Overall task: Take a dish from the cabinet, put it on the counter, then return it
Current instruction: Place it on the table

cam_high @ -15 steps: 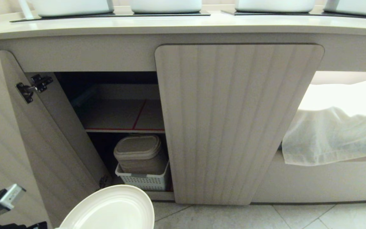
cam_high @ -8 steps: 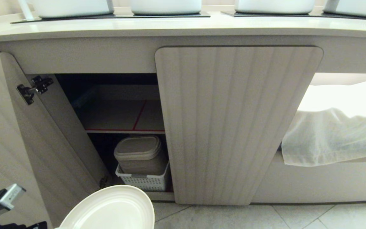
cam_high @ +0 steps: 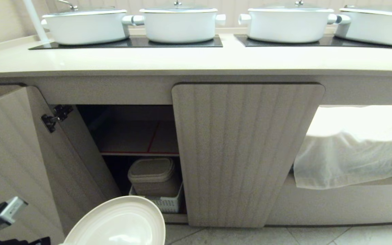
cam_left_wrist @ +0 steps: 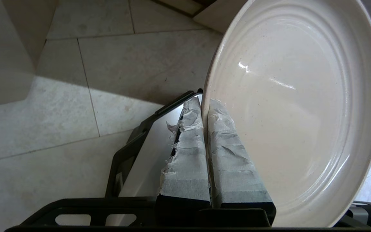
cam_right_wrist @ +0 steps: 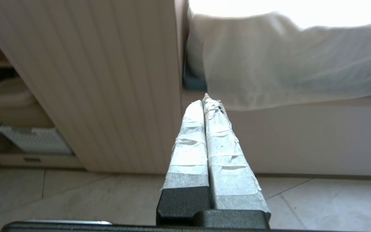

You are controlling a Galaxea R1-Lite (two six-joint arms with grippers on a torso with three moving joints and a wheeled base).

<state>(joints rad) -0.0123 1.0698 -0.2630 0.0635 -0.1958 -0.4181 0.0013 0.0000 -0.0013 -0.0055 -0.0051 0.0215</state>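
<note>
— So, from the head camera, where is the plate (cam_high: 117, 223)?

— Low at the left, out of the cabinet (cam_high: 247, 153), tilted above the floor tiles (cam_high: 284, 236). The cabinet's left door (cam_high: 15, 160) stands open; inside are a bare red-edged shelf (cam_high: 138, 139) and, below it, a lidded tub (cam_high: 152, 175) in a white basket (cam_high: 168, 203). Four white pots (cam_high: 179, 22) sit on the counter (cam_high: 182, 58). A white cloth (cam_high: 352, 156) hangs at the right.

— And the left wrist camera?

— The left claw (cam_left_wrist: 204, 103) is pinching the plate's rim, one taped finger (cam_left_wrist: 185, 154) behind it, the other across its face. The plate stands nearly on edge over the tiles.

— The right wrist camera?

— The right claw (cam_right_wrist: 206, 100) is pressed together, holding nothing, pointing at the closed fluted door beside the cloth.
</note>
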